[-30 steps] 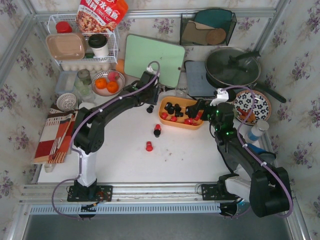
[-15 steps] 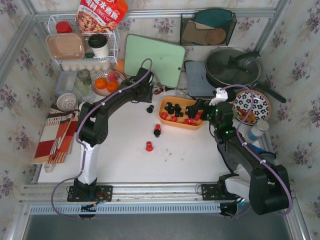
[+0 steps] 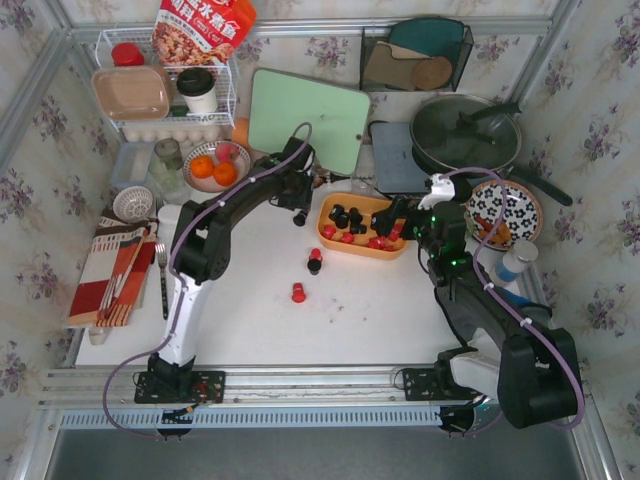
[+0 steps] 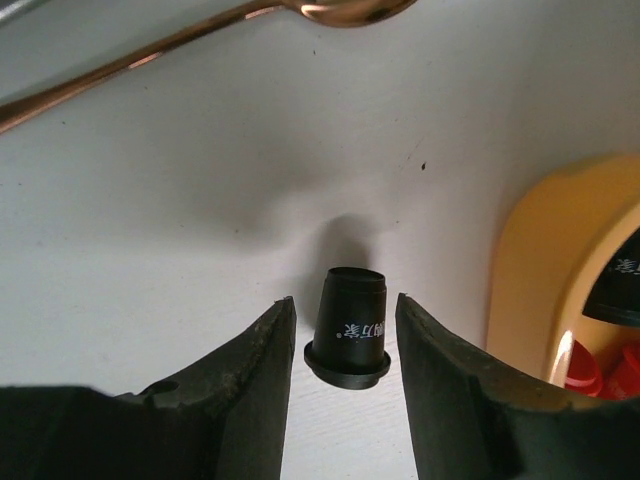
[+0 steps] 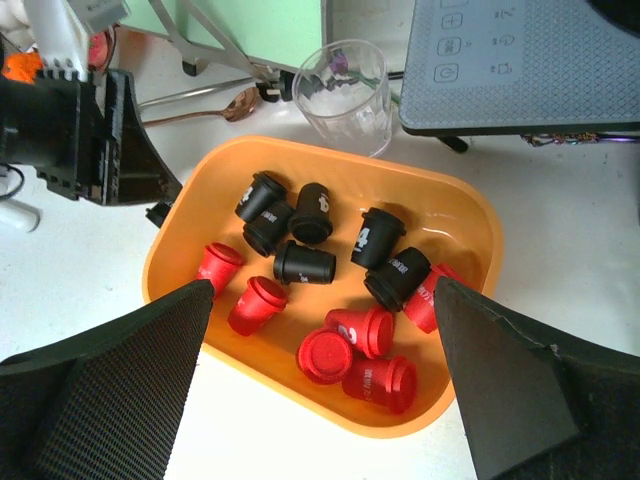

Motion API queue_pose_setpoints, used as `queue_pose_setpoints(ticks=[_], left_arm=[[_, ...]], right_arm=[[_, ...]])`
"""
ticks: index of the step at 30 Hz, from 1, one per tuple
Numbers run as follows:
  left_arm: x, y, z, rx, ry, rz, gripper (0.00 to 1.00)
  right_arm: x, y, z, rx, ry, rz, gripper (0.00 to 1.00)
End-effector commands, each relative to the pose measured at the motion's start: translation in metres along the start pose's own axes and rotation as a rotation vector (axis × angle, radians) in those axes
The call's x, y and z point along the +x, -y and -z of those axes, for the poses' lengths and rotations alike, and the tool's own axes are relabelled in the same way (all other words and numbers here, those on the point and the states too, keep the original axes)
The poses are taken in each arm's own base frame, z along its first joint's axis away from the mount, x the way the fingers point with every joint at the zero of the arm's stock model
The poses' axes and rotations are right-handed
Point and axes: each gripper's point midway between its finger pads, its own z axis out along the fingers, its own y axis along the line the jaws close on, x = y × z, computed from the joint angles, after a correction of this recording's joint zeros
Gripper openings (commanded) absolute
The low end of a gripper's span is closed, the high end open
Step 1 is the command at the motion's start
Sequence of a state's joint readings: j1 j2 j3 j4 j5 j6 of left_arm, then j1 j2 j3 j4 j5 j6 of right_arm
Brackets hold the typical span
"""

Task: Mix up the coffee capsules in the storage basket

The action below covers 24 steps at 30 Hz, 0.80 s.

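Top view: the left gripper (image 3: pixel 297 206) hovers over a stray black capsule (image 3: pixel 299 218) just beside the storage basket (image 3: pixel 327 208); loose capsules (image 3: pixel 297 293) lie on the bench (image 3: pixel 380 310) nearer the arms. Left wrist: the jaws stand parted, flanking the capsule without apparent contact. Right wrist: the right gripper (image 5: pixel 325 288) gapes above the basket, whose coffee capsules (image 5: pixel 300 262) look largely unmixed. Likely step: gathering strays. The next move calls for closing, lifting and carrying basketward.

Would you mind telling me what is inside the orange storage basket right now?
The storage basket holds six black and six red coffee capsules. Fingers of the right gripper cover its near corners, so anything there is hidden.
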<state>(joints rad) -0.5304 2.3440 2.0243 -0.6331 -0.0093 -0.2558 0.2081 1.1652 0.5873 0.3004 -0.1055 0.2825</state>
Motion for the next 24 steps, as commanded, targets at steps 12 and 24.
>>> queue_pose_setpoints(ticks=[12, 24], left_arm=[[0.024, -0.012, -0.013, -0.045, -0.09, -0.034, 0.45], [-0.017, 0.002, 0.03, -0.008, 0.139, -0.034, 0.29]], right_arm=[[-0.008, 0.0, 0.0, 0.009, 0.031, -0.004, 1.0], [-0.008, 0.001, 0.001, 0.013, 0.031, -0.005, 1.0]])
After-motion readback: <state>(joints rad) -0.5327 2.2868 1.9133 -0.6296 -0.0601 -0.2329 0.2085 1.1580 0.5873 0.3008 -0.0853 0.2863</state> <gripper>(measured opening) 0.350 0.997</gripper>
